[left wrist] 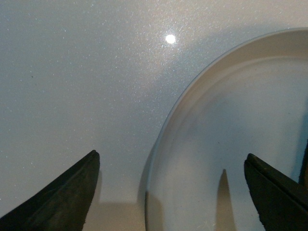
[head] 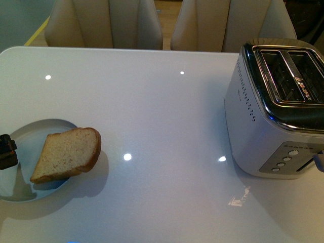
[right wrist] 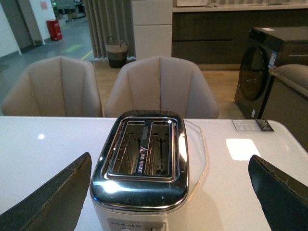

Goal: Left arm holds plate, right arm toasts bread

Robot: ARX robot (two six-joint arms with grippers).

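Pale blue-grey plate sits at the near left of the white tabletop. The bread lies on its right side, spilling over the rim towards the middle. The slice's long axis runs from near-left to far-right, with its rounded top pointing at the toaster, which stands well apart at the right edge.

The left gripper is at the plate's left rim, just beside it and on the opposite side from the bread. This arm is plainly the nearer one to the plate. The right gripper is over by the toaster, so I judge it has the whole width of the tabletop to cross leftward before it can reach the slice.

The left wrist view gives what the front view cannot. The left gripper is spread wide, with one finger over bare tabletop and the other above the plate's floor. The rim curves between them, not yet pinched. Whether either finger touches anything I cannot tell.

The right wrist view shows the right gripper also spread and holding nothing. It looks down on the toaster from the near side, and both slots are empty. The front view does not clearly show that arm at all. Only the front view shows the bread properly, since the left wrist camera catches only a sliver of crust at its right edge and the right one none of it.
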